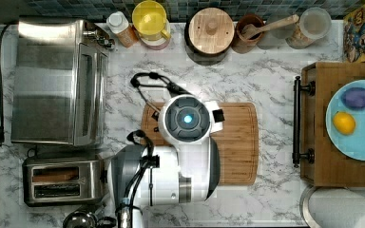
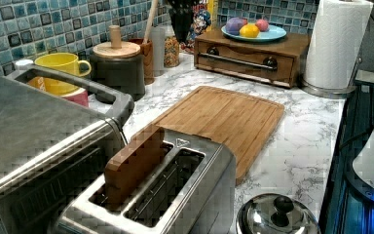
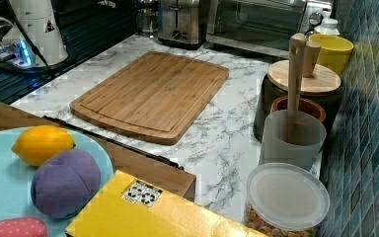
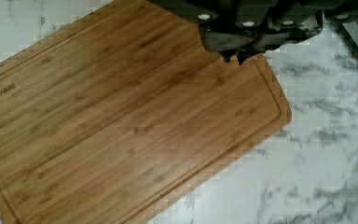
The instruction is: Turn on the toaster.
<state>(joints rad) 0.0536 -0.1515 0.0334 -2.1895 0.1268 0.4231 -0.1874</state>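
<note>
While our gripper (image 4: 233, 58) hangs over the board (image 4: 121, 121) w/ fingers together, we see the toaster (image 1: 62, 181) at the top view's lower left.

toaster (image 1: 62, 181): I see a small boxy stainless-steel pop-up model with two long parallel slots on top.
state: I can make out a brown slice of bread (image 2: 135, 165) standing tall out of one slot in the left view; the other slot looks empty.
pose: upright on the marble counter, slots facing up.
place: well apart from the gripper (image 4: 233, 57), which hangs above a corner of the wooden board.
</note>
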